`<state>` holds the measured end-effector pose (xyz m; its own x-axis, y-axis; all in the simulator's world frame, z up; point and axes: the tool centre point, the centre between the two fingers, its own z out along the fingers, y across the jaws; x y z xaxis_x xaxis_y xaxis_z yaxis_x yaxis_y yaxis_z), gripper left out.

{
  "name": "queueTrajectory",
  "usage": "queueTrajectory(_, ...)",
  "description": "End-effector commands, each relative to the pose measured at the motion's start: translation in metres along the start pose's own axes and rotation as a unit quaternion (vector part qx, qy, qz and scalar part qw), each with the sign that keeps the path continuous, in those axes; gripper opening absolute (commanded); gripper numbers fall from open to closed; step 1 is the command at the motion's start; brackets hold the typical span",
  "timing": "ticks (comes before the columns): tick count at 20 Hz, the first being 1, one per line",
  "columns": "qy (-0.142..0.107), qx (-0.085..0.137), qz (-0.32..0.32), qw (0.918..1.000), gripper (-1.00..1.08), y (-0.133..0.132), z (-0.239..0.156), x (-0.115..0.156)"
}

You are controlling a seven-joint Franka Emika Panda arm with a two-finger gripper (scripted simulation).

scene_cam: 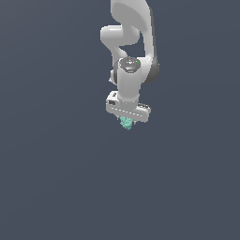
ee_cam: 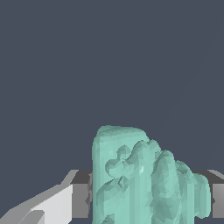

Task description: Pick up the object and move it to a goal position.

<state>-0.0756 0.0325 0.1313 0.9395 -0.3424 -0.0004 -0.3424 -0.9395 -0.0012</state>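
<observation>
A: Slate-grey ground [scene_cam: 51, 178] fills the exterior view edge to edge; no rim, wall or seam shows anywhere. Open room lies on every side of the arm.

B: Noted. Arm?

A: White Panda arm [scene_cam: 129, 51] enters from the top edge of the exterior view, wrist pointing down, well clear of both side edges.

B: Tool state?

A: Gripper [scene_cam: 127, 123] sits below the wrist bar. In the wrist view the two grey finger pads [ee_cam: 81, 194] press against either flank of the object [ee_cam: 144, 179], jaws closed to the object's width, holding it.

B: Object position?

A: Teal-green, lumpy, ridged; it pokes out just beneath the gripper in the exterior view [scene_cam: 126, 123], much smaller than the hand. Whether it rests on the ground or hangs above it, cannot tell.
</observation>
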Motion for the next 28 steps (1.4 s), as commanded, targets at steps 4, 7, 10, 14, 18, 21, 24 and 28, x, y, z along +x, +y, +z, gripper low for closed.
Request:
queueTrajectory(4, 0.000, 0.001, 0.000, 1.0000, -1.00, 0.031, -0.053, -0.002)
queueTrajectory(7, 0.000, 0.001, 0.000, 1.0000, -1.00, 0.049, -0.085, -0.003)
queueTrajectory(10, 0.000, 0.001, 0.000, 1.0000, -1.00, 0.067, -0.117, -0.004)
queueTrajectory(14, 0.000, 0.001, 0.001, 1.0000, -1.00, 0.091, -0.159, -0.005)
queueTrajectory(18, 0.000, 0.001, 0.001, 1.0000, -1.00, 0.114, -0.199, -0.006)
queueTrajectory(21, 0.000, 0.001, 0.001, 1.0000, -1.00, 0.131, -0.230, -0.006)
queueTrajectory(24, 0.000, 0.001, 0.001, 1.0000, -1.00, 0.148, -0.260, -0.006)
queueTrajectory(28, 0.000, 0.000, 0.001, 1.0000, -1.00, 0.168, -0.296, -0.005)
